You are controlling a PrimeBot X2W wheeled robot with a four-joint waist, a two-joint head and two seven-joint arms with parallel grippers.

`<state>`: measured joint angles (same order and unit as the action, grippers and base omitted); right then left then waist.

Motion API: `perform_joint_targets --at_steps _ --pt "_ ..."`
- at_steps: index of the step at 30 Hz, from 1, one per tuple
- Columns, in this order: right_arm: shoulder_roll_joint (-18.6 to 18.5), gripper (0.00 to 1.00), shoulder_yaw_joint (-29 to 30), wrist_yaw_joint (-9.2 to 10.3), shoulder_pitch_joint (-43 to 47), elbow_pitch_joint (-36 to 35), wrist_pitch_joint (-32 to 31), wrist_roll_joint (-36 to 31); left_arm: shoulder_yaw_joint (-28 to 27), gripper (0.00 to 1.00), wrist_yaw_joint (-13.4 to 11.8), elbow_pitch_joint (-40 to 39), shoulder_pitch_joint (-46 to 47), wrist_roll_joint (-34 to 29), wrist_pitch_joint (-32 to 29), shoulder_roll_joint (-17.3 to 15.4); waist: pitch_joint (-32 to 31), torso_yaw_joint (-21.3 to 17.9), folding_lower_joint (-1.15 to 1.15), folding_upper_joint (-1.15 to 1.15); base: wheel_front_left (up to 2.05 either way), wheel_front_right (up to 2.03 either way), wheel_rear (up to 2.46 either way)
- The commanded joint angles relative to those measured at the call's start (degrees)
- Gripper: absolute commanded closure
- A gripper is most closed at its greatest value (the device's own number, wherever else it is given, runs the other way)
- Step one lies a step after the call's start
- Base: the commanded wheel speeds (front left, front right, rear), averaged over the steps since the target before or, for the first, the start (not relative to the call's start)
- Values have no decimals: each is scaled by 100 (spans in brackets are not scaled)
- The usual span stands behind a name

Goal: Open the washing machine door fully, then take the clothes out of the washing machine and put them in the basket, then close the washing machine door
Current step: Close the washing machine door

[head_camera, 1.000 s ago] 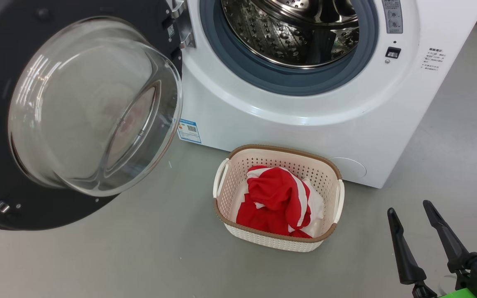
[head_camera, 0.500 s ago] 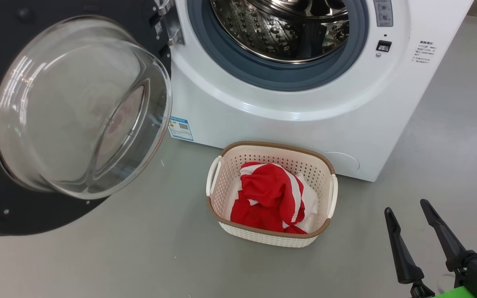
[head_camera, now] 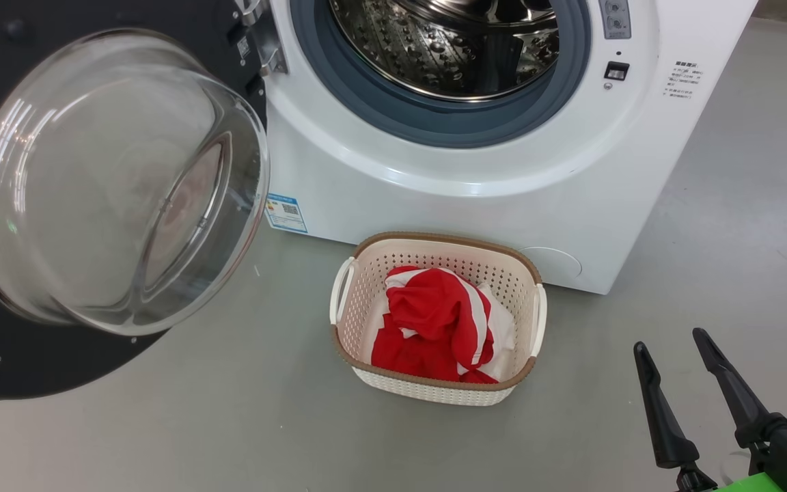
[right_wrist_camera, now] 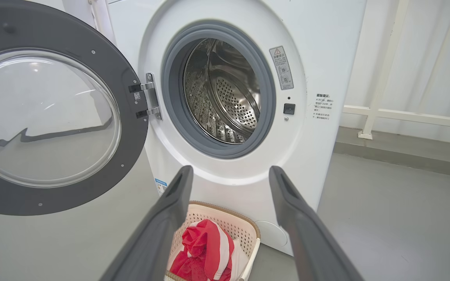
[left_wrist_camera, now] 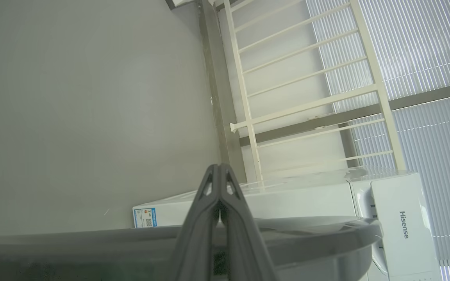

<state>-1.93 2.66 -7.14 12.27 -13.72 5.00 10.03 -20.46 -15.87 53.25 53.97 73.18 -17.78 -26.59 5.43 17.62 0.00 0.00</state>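
Since the right gripper (head_camera: 669,342) is nearest to me, I start there: its two dark fingers are spread wide apart and hold nothing, well above the grey floor (head_camera: 161,444). A bit further on sits the basket (head_camera: 434,240), just in front of the washing machine (head_camera: 434,205), and the clothes (head_camera: 434,321) lie inside it. The washing machine door (head_camera: 24,365) hangs wide open on the left. Past it, the steel drum (head_camera: 448,48) looks empty. So I think the opening is done and the taking out is done; only shutting the door is left. The left gripper (left_wrist_camera: 218,169) has its fingers pressed together with nothing between them. It points along a grey curved edge that may be the door's rim; I cannot tell if it touches. On a white panel of the machine I can read "Hisense" (left_wrist_camera: 404,224). A blue sticker (head_camera: 285,213) sits low on the front, and a warning label (right_wrist_camera: 283,68) beside the round hole is too tiny to read.
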Motion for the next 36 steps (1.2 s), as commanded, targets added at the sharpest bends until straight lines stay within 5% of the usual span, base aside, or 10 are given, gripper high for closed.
perform_joint_targets --at_steps 1,22,36 --pt "-95 0 -141 -35 -242 -179 9 -4 -35 100 107 -94 35 -11 -88 -378 -2 5 0 0 0 0 0" --pt "-95 0 -155 -35 -183 -171 95 55 270 100 541 -414 -189 150 -1151 -178 -42 189 0 0 0 0 0" --pt "-95 0 -139 -35 -179 -127 185 112 346 100 375 -1207 -640 276 -1503 197 -51 236 0 0 0 0 0"
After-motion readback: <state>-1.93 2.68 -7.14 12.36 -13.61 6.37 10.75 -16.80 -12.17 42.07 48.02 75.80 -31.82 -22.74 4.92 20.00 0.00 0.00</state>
